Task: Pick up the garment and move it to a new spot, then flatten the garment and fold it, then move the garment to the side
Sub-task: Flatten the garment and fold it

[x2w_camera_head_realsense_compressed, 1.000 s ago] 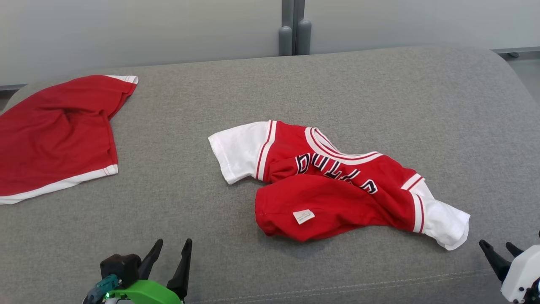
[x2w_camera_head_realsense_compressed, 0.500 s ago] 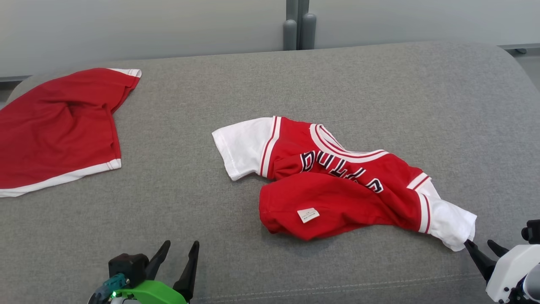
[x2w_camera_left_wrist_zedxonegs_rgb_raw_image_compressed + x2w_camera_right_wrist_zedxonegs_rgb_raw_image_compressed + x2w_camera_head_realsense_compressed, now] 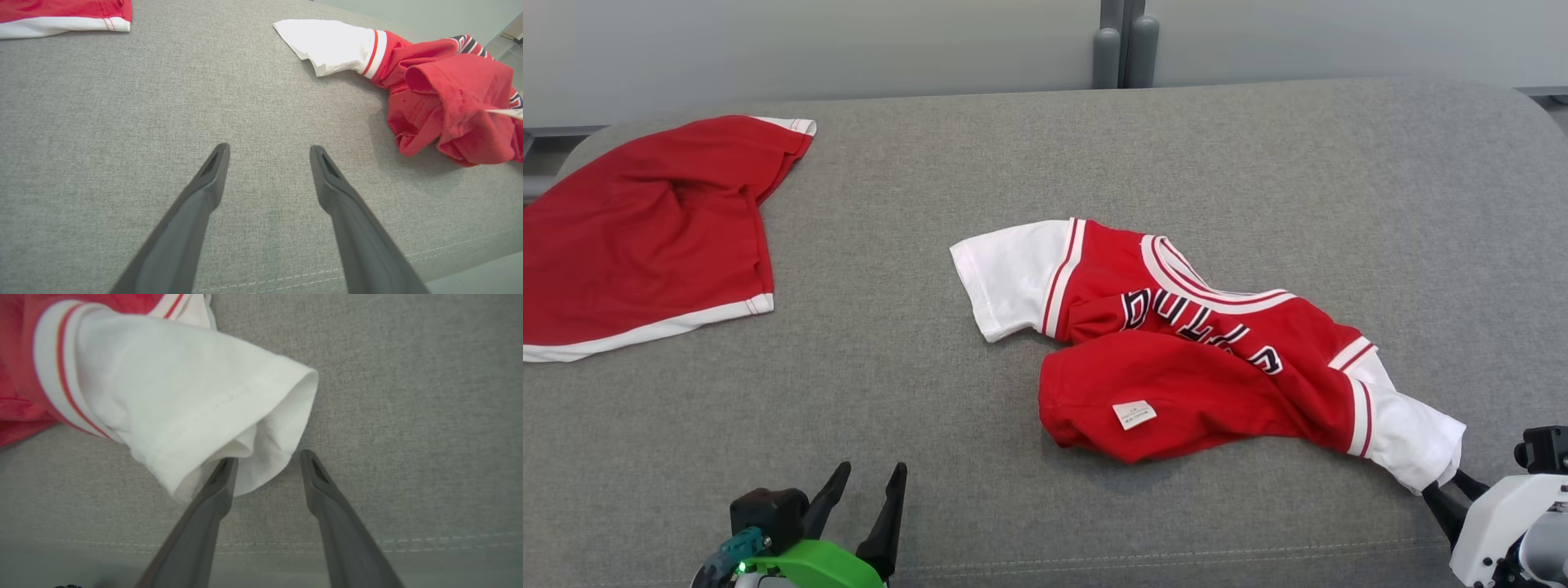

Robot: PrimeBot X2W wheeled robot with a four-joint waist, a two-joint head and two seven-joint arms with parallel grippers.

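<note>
The jersey (image 3: 1192, 384) lay crumpled near the middle of the grey cushion (image 3: 1258, 163), lettering up, with one white sleeve (image 3: 196, 400) trailing toward the front right edge. The right gripper (image 3: 267, 459) sat at that sleeve's cuff, its fingers apart and clamped on nothing. In the right wrist view the hem lay between the two tips, one tip touching the cloth or tucked just under it, the other over bare cushion beside it. The left gripper (image 3: 269, 148) was over bare cushion with its fingers spread wide, well apart from the jersey, which lay to its right. A red cloth (image 3: 645, 237) lay at the far left.
</note>
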